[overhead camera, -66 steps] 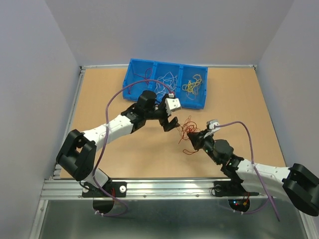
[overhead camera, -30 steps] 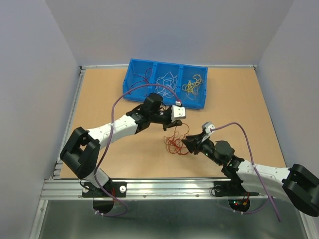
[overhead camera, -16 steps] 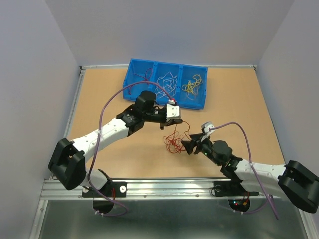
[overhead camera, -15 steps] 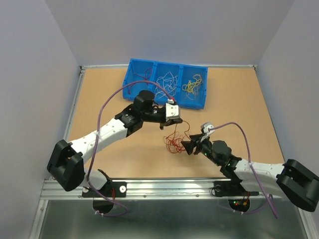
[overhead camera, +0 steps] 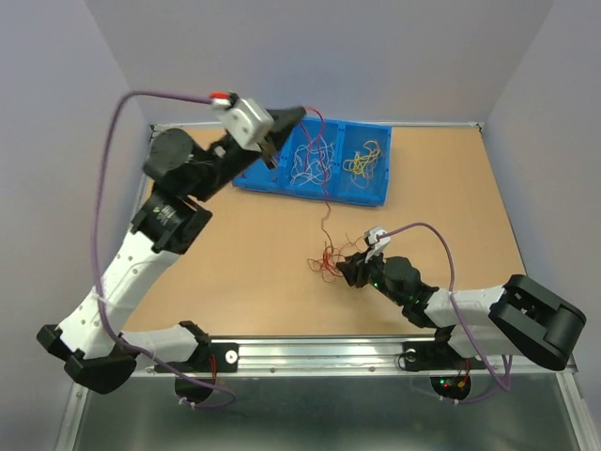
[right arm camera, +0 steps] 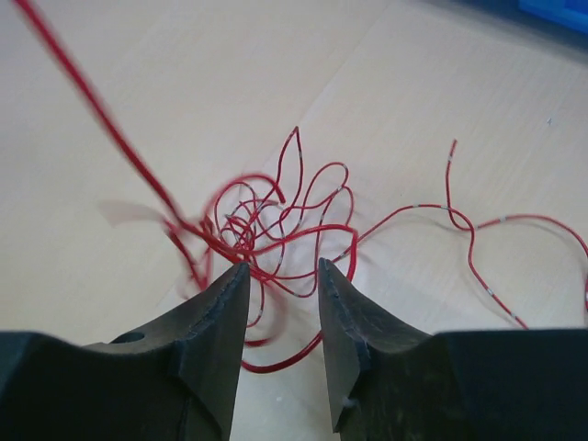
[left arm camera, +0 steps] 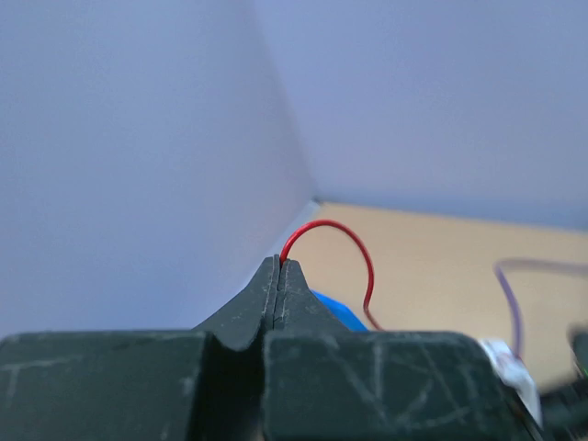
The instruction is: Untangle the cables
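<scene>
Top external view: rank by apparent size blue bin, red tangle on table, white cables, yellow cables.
1. blue bin
2. white cables, spread across the middle compartment, slightly larger
3. red tangle and yellow cables: look about alike, not ranking them
</scene>
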`<action>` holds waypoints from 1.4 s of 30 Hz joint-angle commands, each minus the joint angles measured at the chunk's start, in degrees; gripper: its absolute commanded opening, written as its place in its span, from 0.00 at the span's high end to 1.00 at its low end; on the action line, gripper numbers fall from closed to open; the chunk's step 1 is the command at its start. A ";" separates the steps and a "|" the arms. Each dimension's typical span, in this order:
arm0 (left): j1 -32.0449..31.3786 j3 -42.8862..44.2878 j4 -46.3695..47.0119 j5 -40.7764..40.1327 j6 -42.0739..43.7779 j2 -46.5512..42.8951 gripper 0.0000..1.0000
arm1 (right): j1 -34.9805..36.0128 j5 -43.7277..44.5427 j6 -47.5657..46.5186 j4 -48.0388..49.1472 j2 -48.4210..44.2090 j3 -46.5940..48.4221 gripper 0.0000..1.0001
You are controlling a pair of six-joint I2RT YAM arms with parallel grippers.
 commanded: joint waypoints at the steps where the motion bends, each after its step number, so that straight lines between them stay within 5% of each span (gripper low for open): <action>1: 1.92 12.89 0.54 -25.58 -6.70 -0.84 1.00 | -0.30 1.60 0.97 4.57 1.07 3.07 0.60; 8: 6.93 23.82 3.24 -42.57 -3.04 5.66 1.00 | -0.30 2.91 2.03 4.49 -1.39 2.28 0.89; 12: 13.35 32.34 3.08 -44.09 -1.97 11.73 1.00 | -0.30 5.46 2.90 4.05 -3.58 0.71 0.99; 15: 15.90 37.45 1.14 -44.02 -2.75 15.52 1.00 | -0.30 8.88 3.17 3.17 -7.36 -0.53 0.99; 20: 16.43 27.62 6.13 -37.07 -2.50 12.54 1.00 | -0.39 9.94 3.52 2.20 -13.51 -3.52 0.99; 24: 17.66 35.05 2.56 -40.76 -2.58 17.53 1.00 | -0.30 10.12 3.43 1.24 -16.59 -4.22 0.99; 25: 17.84 39.43 -0.76 -40.50 -3.19 19.46 1.00 | -0.30 8.47 2.74 0.97 -16.51 -4.14 0.94; 29: 17.84 37.73 0.25 -34.81 -5.13 16.94 1.00 | -0.30 -0.41 0.01 1.23 -13.71 -2.82 0.10; 30: 17.84 36.41 1.30 -33.83 -5.48 16.06 1.00 | -0.39 -1.82 -0.52 1.58 -12.39 -1.43 0.04; 42: 17.93 38.15 4.65 -32.06 -5.13 15.61 1.00 | -0.30 -10.53 -3.95 2.29 6.94 11.59 0.00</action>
